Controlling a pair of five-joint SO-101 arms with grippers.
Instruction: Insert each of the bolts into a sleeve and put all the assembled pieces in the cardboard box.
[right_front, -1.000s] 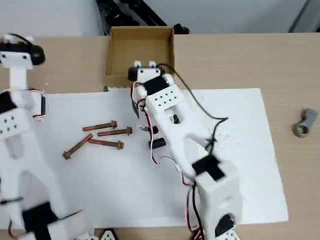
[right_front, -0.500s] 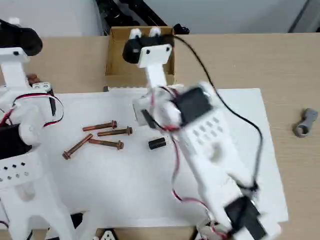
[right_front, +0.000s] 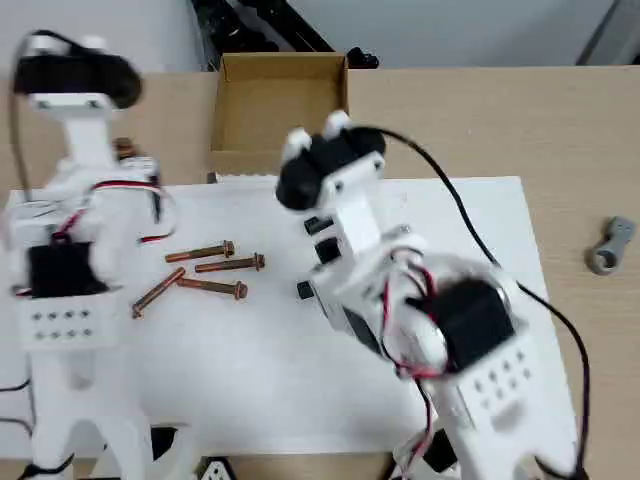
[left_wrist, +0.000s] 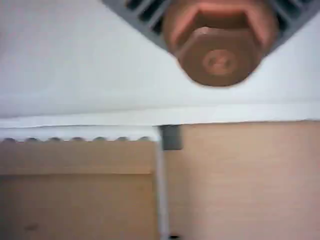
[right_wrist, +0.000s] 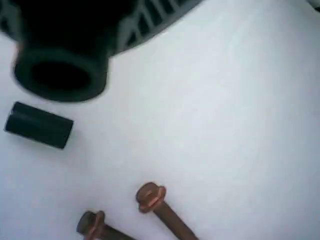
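While the left tool (left_wrist: 220, 17) clamps a bolt (left_wrist: 218, 55), shank hidden, the right tool (right_wrist: 80, 27) clamps a sleeve (right_wrist: 60, 75).

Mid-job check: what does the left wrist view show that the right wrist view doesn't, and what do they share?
Left wrist: a bolt head clamped in the left fingers, plus the cardboard box wall and bare table. Right wrist: a black sleeve clamped in the right fingers, a loose sleeve, and two loose bolts. Shared: the white sheet.
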